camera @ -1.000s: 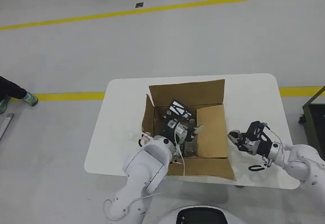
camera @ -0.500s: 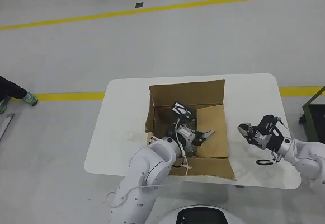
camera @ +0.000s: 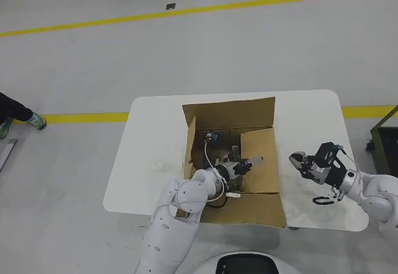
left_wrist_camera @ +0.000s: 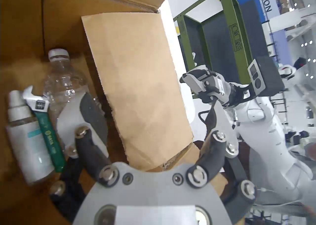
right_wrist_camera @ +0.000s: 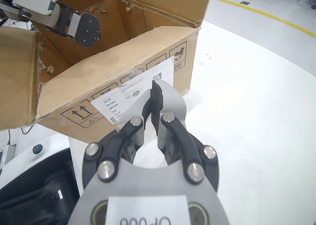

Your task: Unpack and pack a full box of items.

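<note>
An open cardboard box (camera: pixel 229 109) stands mid-table. My left gripper (camera: pixel 244 166) is inside it, open wide, and its pad (right_wrist_camera: pixel 85 29) hangs over the interior. In the left wrist view the box's right flap (left_wrist_camera: pixel 138 75) rises between the spread fingers (left_wrist_camera: pixel 92 114); contact cannot be told. On the box floor lie a clear plastic bottle (left_wrist_camera: pixel 61 80), a white spray bottle (left_wrist_camera: pixel 24 132) and a green-handled wrench (left_wrist_camera: pixel 45 129). My right gripper (camera: pixel 300 163) is over the table beside the box's labelled side (right_wrist_camera: pixel 118 72), shut with nothing in it (right_wrist_camera: pixel 155 98).
The white table (camera: pixel 151 137) has bare room left and right of the box. A small white object (camera: pixel 159 165) lies on it left of the box. A green metal cart (camera: pixel 394 144) stands past the table's right end.
My left arm has swung deeper into the box toward its right flap and its gripper has stayed open. My right gripper has drawn back from the box's side.
</note>
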Tool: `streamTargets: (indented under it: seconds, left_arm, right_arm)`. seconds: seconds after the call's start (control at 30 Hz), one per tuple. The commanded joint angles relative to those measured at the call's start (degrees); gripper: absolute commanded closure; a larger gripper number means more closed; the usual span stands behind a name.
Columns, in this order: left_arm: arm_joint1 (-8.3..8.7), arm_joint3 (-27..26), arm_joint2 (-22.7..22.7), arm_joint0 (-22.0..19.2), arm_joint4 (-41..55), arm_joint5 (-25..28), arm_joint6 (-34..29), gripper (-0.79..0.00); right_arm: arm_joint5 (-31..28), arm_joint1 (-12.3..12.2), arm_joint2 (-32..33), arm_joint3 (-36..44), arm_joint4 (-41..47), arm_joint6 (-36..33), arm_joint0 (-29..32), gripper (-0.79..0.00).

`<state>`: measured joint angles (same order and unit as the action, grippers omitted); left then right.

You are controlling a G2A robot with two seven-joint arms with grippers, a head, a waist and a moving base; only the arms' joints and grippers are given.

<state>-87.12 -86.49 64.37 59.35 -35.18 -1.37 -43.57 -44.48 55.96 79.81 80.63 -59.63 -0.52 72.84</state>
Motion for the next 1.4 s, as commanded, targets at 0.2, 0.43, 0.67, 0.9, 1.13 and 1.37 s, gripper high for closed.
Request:
streamTargets:
  seconds: [0.2, 0.43, 0.67, 0.9, 1.13, 1.37]
  left_arm:
    - [0.09, 4.9, -0.7, -2.0, 0.9, -0.6, 0.6, -0.785]
    - [0.49, 5.0, -1.2, -1.8, 0.0, -1.3, -1.0, -0.785]
    - [0.62, 5.3, -2.3, -2.3, 1.2, -1.2, -3.0, -0.785]
    - [0.43, 4.5, -1.8, -1.8, 10.3, 0.9, -2.6, -0.785]
    - [0.62, 2.6, -2.1, -1.3, 13.6, 2.9, -2.4, -0.785]
    - [0.75, -1.7, -2.5, -1.4, 16.2, 4.6, -1.3, -0.785]
  right_arm:
    - [0.1, 0.2, -0.8, 0.1, -0.5, -0.3, 0.1, 0.000]
    - [0.2, 0.4, -2.1, -0.5, -0.7, -0.4, -0.4, 0.000]
    - [-0.2, 0.7, -3.2, -1.2, -0.5, -0.6, -1.0, 0.000]
    - [-0.5, 0.9, -4.2, -0.8, -0.2, -1.1, -1.7, 0.000]
    - [-0.3, 1.1, -4.7, -0.4, -0.3, -1.2, -2.0, 0.000]
    - [0.4, 0.8, -3.1, -0.1, 0.0, -1.8, -1.7, -0.456]
